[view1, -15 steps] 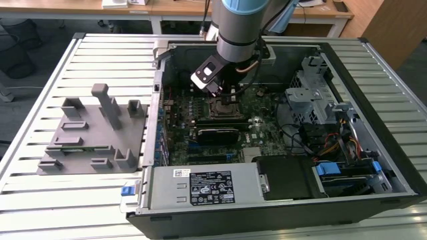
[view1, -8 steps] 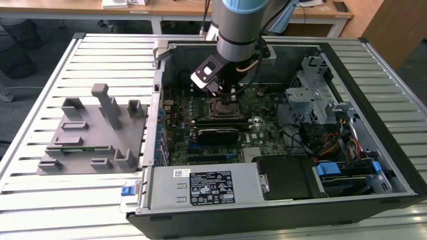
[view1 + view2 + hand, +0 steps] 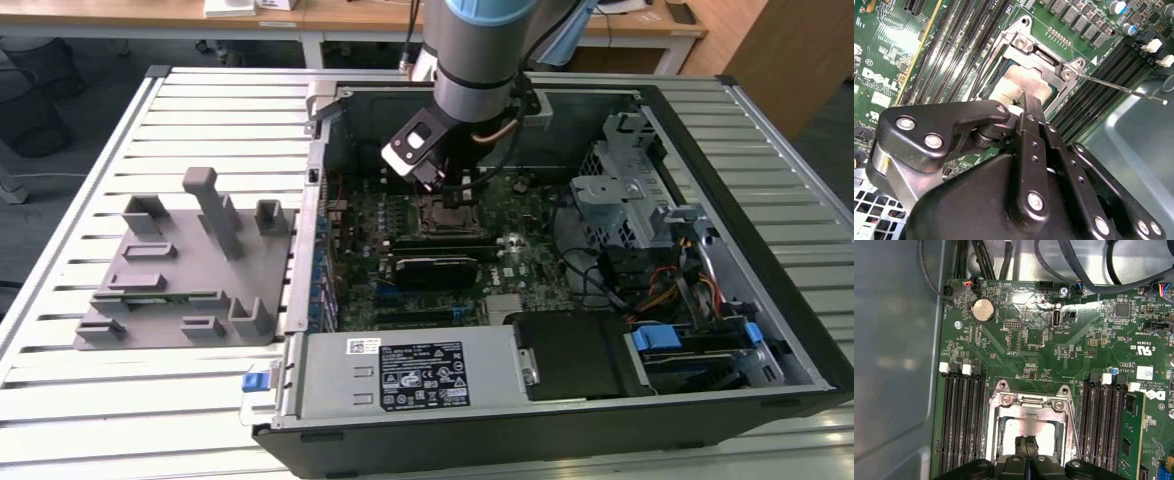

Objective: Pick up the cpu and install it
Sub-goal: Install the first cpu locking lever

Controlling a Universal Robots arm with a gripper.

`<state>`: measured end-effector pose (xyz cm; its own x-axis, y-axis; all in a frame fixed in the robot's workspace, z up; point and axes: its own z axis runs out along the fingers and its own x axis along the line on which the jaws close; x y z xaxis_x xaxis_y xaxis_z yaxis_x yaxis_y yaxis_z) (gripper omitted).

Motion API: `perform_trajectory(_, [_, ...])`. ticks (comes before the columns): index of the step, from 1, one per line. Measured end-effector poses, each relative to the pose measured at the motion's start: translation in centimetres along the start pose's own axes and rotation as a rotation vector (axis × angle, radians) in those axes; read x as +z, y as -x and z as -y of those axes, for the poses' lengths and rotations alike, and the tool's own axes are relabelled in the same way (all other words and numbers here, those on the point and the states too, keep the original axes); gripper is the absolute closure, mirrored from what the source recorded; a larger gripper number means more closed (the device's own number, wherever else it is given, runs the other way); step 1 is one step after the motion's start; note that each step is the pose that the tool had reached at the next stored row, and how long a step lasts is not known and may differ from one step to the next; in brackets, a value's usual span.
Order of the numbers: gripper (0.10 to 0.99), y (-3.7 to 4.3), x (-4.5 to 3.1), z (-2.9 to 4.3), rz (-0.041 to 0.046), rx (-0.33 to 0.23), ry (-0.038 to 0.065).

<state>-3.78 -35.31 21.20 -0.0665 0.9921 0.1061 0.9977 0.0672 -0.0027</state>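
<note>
The cpu [image 3: 1040, 432] lies flat inside the open motherboard socket [image 3: 1004, 401], its silvery top showing in both wrist views, cpu [image 3: 1021, 80]. My gripper [image 3: 1027, 441] hangs straight over it with the two black fingers pressed together, tips at or just above the chip's top; I cannot tell if they touch it. In the second wrist view the gripper [image 3: 1027, 99] hides the cpu's near edge. The exterior view has the gripper [image 3: 451, 185] low inside the computer case, above the socket [image 3: 451, 215].
The socket's thin metal lever [image 3: 1124, 90] sticks out to one side, unlatched. Black memory slots [image 3: 961, 425] flank the socket. The open case [image 3: 747, 130] holds a drive cage, cables and a power supply [image 3: 414, 375]. A grey fixture [image 3: 180, 270] stands on the table at the exterior view's left.
</note>
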Motion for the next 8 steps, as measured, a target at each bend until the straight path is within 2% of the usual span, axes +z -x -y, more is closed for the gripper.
perform_trajectory(8, [0.980,-0.04,-0.30,0.00,-0.0002,0.000,0.000])
